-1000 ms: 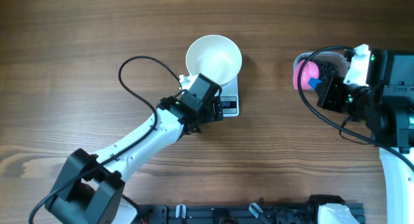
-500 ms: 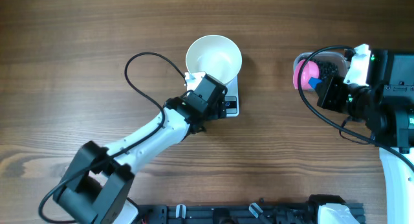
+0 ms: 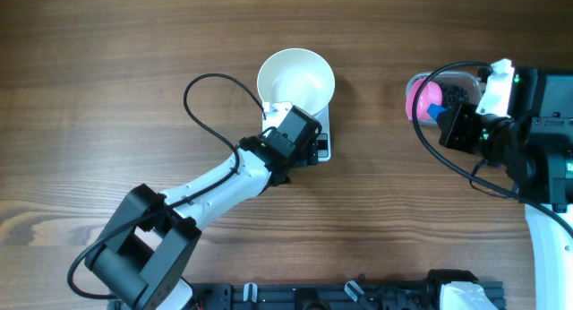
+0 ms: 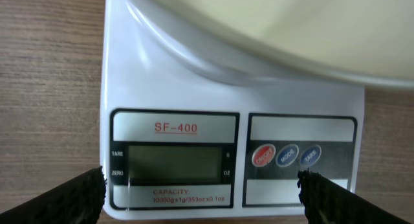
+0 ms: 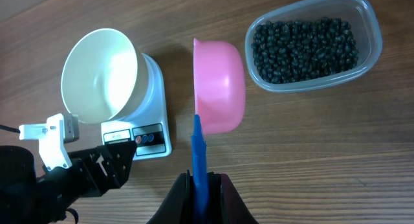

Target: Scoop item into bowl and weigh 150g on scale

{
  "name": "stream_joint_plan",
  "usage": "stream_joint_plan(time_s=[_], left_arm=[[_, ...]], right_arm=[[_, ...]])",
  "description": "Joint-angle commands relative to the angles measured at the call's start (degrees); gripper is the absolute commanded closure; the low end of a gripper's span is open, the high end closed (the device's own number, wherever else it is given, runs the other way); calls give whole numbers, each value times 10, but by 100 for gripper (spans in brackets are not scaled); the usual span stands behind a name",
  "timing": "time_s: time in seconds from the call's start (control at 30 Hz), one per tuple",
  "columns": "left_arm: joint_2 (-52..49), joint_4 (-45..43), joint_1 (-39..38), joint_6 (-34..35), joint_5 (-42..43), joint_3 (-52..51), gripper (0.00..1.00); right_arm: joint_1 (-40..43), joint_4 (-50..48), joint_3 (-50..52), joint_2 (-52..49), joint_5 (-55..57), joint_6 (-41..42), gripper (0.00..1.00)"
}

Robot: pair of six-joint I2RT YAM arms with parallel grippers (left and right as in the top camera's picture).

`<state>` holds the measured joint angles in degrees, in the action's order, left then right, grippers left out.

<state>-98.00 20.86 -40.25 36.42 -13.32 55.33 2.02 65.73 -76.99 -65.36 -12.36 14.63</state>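
From overhead, the white bowl (image 3: 295,80) sits on the scale (image 3: 324,142) at mid-desk and shows nothing inside. Your left end effector (image 3: 309,149) hovers over the scale's near end. On the right, the right end effector (image 3: 440,115) carries a pink scoop (image 3: 418,102) at the clear tub (image 3: 466,74).

In the left wrist view, that end effector's fingers (image 4: 71,195) stand wide apart, either side of the display (image 4: 174,162) and the three buttons (image 4: 288,156). The display looks blank. If it is off or not zeroed with the bowl on, your 150 g will be wrong. A finger resting on the platform or nudging the bowl would spoil the reading too.

In the right wrist view, the end effector is clamped on the scoop's blue handle (image 5: 198,153). The black beans (image 5: 304,43) all lie in the tub, and the scoop hangs on edge beside it. You cannot see into the scoop from here. With a thin handle in a narrow grip, a tilt on the way across could scatter beans onto the desk (image 5: 310,159).
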Motion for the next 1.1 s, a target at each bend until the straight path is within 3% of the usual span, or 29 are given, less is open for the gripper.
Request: stream_joint_plan(time_s=[0.0, 1.07], left_arm=[[-4, -2, 0, -9, -30, -2, 0], [-41, -20, 10, -1, -30, -2, 0]], right_arm=[[-2, -4, -13, 1, 8, -10, 96], [-2, -5, -13, 1, 7, -9, 96]])
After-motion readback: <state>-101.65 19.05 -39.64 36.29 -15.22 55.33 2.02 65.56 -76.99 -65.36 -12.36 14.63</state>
